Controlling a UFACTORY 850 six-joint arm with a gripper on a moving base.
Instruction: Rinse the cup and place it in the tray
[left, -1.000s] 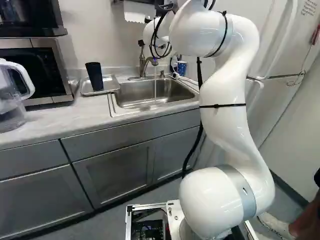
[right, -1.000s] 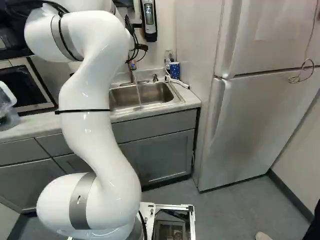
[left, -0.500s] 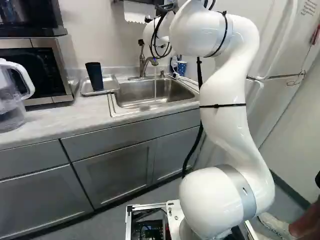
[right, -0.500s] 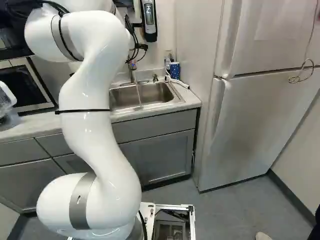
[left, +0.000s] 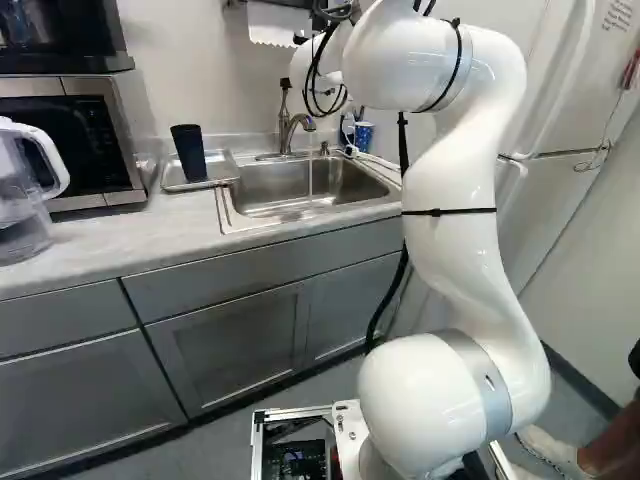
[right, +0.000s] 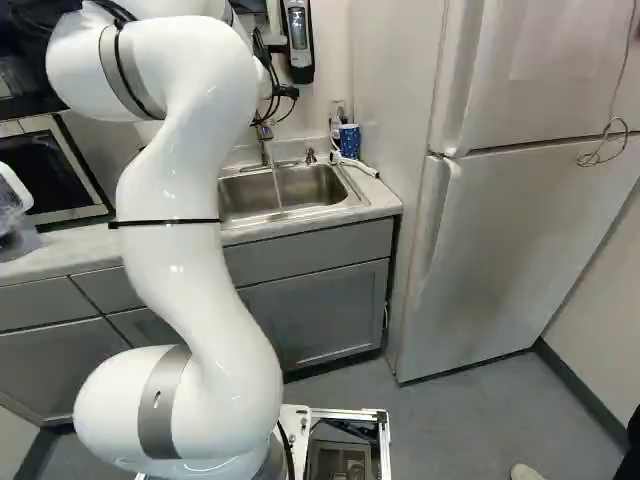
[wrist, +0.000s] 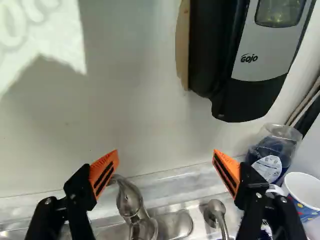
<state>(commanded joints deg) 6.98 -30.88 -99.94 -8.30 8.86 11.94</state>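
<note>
Pale and marbled, the surface (left: 120, 235) runs along a kitchen wall (left: 190, 60) on top of grey cupboards (left: 230, 350). Nearest, the white arm (left: 450, 190) rises from its joint at the foot of both base views and bends toward the sink (left: 300, 185). At the left edge of the left base view, a clear pitcher (left: 25, 200) with a white handle sits on the surface, and a microwave (left: 75, 145) is just beyond it. To the right in the right base view, a tall steel-grey fridge (right: 500, 220) stands past the end of the surface

Farther back, the dark cup (left: 189, 152) stands in the metal tray (left: 214, 170), wider end up, between the microwave and the sink. Behind the basin, the faucet (left: 287, 135) lets a thin stream of water (left: 311, 175) fall into it. A blue patterned paper cup (right: 349, 141) is near the sink's far right corner, beside a clear container (wrist: 275, 150) with something dark blue in it

Seen from the wrist, the gripper (wrist: 166, 159) is spread wide, its orange pads (wrist: 104, 172) well apart and nothing held between them. The faucet's curved neck and a small metal spout (wrist: 216, 210) show beyond it. Farther off, a black and silver dispenser (wrist: 250, 55) hangs on the wall
</note>
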